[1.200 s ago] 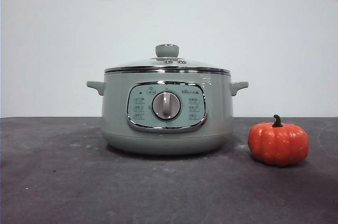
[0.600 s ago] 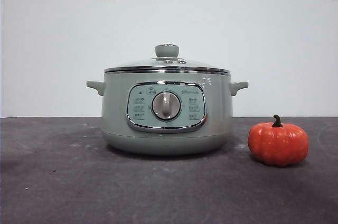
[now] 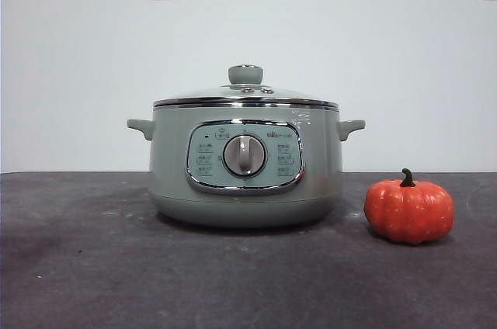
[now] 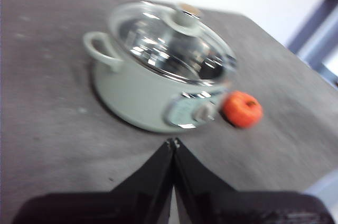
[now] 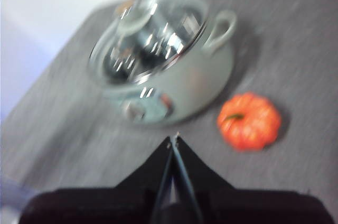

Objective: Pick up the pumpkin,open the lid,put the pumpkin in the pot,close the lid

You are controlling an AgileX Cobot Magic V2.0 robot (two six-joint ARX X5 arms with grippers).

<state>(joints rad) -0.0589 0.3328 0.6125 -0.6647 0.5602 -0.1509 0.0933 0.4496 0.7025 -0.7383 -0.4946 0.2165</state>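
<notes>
The desk [image 3: 78, 267] is a dark grey surface running across the whole front view, with a white wall and two sockets behind it. The pot [image 3: 245, 162] stands near its middle, panel and dial facing the front camera, a side handle on each flank. The lid [image 3: 245, 96] sits closed on the pot's rim, its knob upright on top, so the pot is not yet opened. The pumpkin [image 3: 409, 210] rests on the desk just beside the pot, clear of it, stem up; it is roundish, with no real long axis to line up with.

Neither arm shows in the front view; both hang above and back from the things. The left gripper [image 4: 173, 142] has its jaws pressed together, holding nothing, and from its camera the pumpkin [image 4: 242, 109] lies beyond the pot's front panel, partly flanked by the pot [image 4: 137, 97]. The right gripper [image 5: 174, 138] also has its jaws together and empty. Its view is blurred, but the pumpkin [image 5: 249, 121] lies near and unobstructed ahead of those jaws, on the open desk.

The right arm looks the nearer one for the pick; its jaws would need to part first.
</notes>
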